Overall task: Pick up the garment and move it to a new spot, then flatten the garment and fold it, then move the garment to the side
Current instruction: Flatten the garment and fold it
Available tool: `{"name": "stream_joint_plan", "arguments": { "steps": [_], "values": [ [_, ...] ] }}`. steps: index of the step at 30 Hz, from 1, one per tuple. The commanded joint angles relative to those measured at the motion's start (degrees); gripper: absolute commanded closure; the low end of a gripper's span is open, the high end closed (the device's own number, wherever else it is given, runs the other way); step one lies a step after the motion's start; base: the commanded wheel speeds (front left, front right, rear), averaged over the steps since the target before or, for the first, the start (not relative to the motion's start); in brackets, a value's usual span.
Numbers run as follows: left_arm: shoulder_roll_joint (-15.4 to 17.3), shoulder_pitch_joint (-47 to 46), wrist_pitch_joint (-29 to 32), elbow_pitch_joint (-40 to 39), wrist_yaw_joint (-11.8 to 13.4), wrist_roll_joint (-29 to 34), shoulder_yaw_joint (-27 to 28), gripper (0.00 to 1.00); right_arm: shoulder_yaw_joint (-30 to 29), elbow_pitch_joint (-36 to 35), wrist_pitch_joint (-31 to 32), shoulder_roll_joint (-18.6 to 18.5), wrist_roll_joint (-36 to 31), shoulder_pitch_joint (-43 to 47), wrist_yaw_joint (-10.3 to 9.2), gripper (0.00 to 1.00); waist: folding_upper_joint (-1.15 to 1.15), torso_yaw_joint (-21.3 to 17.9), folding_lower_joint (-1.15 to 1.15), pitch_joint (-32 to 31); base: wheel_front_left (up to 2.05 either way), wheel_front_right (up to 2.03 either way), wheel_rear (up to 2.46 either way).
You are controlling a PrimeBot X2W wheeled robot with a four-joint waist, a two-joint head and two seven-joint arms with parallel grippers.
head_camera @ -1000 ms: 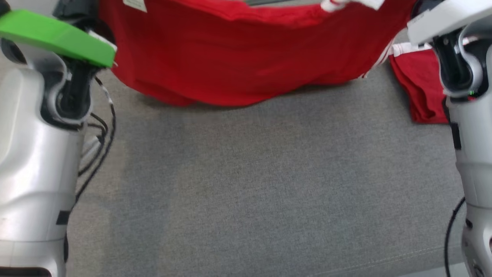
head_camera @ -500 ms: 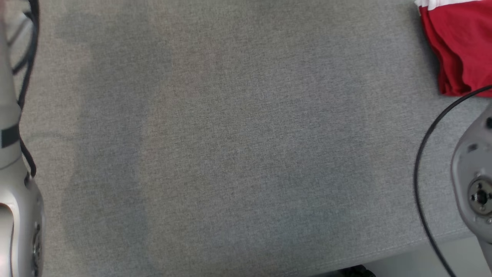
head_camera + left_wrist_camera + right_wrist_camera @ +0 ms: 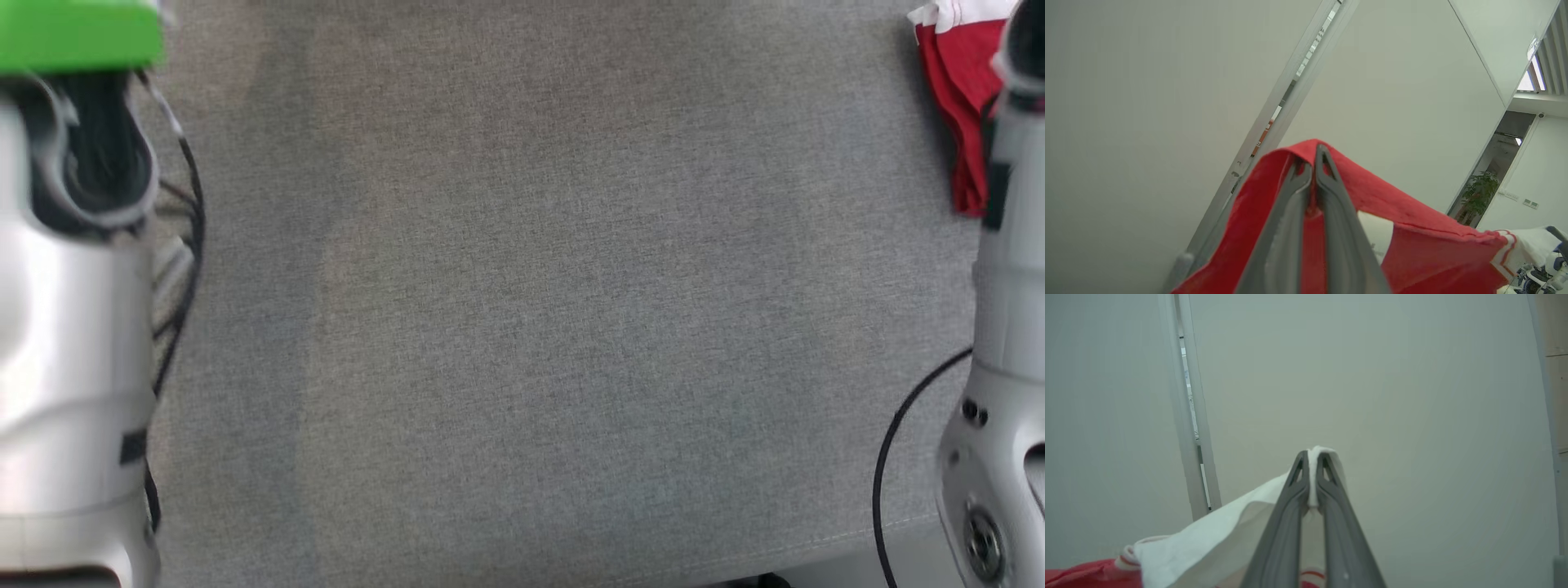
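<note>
Soft, even indoor light. The head view is smeared by motion blur, worst at its edges on the pale forearm (image 3: 73, 327), green cover (image 3: 77, 33) and red garment (image 3: 959, 122). Faint broad shadow bands cross the grey fabric surface (image 3: 531, 327). Wrist views are sharper, though the wide lens bows a wall seam (image 3: 1546, 416), and a bright light strip (image 3: 1531, 77) blows out.

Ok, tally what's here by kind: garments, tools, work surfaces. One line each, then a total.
Garments: 2, the red fabric garment with white trim and the folded red one with a white band
Dark two-fingered tools: 2, the left tool and the right tool, each shut on the first garment
Work surfaces: 1, the grey woven fabric surface
Total: 5
</note>
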Motion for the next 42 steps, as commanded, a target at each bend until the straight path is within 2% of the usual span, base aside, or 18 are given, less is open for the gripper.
{"name": "stream_joint_plan", "arguments": {
  "steps": [1,5,10,14,17,25,29,34,42],
  "values": [
    [0.08,3.38,0.03,0.43,-0.19,-1.0,-0.24,1.0,1.79,1.13,-0.12,-1.38,1.45,3.18,-0.05,1.0,0.0,0.52,-0.01,-1.37,0.0,0.0,0.0],
    [0.42,12.73,0.03,2.09,-0.2,-4.18,-2.1,1.0,9.91,3.0,2.9,-6.42,7.03,12.22,-0.05,1.0,0.0,1.46,-0.01,-4.97,0.0,0.0,0.0],
    [1.71,22.95,0.03,4.45,-0.2,-8.0,-5.06,1.0,17.69,-0.72,15.24,-14.7,13.97,25.16,-0.05,1.0,0.0,2.39,-0.01,-9.5,0.0,0.0,0.0],
    [2.32,29.67,0.02,5.63,-0.2,-9.15,-6.52,1.0,18.71,-4.73,26.33,-20.11,16.99,35.39,-0.08,1.0,0.0,2.68,-0.01,-12.78,0.0,0.0,0.0],
    [2.83,34.32,0.01,5.8,-0.21,-9.22,-7.51,1.0,17.31,-8.36,33.33,-22.05,18.35,42.48,-0.08,1.0,0.0,2.81,-0.01,-15.09,0.0,0.0,0.0],
    [3.54,44.67,0.02,7.29,-0.21,-8.56,-8.22,1.0,13.51,-17.95,48.74,-21.56,21.0,56.5,-0.08,1.0,0.0,2.59,-0.01,-20.13,0.0,0.0,0.0],
    [4.56,48.23,0.02,8.31,-0.21,-8.69,-9.75,1.0,10.59,-21.28,55.05,-20.55,19.29,61.8,-0.08,1.0,0.0,2.56,-0.01,-21.86,0.0,0.0,0.0],
    [3.91,51.91,0.27,9.1,-0.06,-9.83,-11.46,1.0,6.33,-23.43,58.95,-17.75,16.52,66.85,-0.08,1.0,0.0,2.88,-0.01,-23.47,0.0,0.0,0.0],
    [3.09,57.19,2.95,8.33,3.02,-10.81,-13.11,1.0,2.0,-23.97,62.91,-12.2,14.25,72.61,-0.08,1.0,0.0,3.8,-0.01,-24.39,0.0,0.0,0.0]
  ]
}}
